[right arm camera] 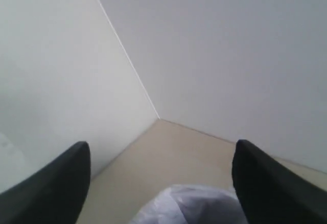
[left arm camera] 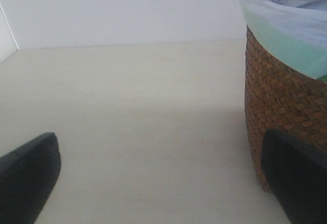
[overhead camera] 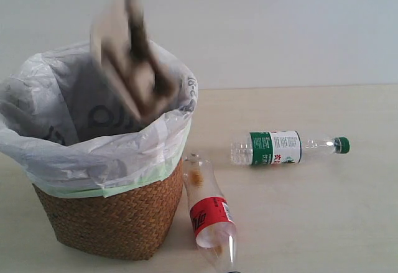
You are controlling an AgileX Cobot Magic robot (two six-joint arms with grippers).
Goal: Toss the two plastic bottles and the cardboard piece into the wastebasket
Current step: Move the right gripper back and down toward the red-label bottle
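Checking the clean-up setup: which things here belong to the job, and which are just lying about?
Job: cardboard piece, green-label bottle, red-label bottle, wastebasket.
Lying about: nothing else, just the table and wall.

left gripper (left arm camera: pixel 159 140) | is seen spread wide, its two dark fingers (left arm camera: pixel 30 175) set far apart at the edges of the left wrist view, pointed roughly level | right gripper (right arm camera: pixel 162 146) | is likewise seen wide open, both fingers (right arm camera: pixel 265 183) well apart, pointed roughly level
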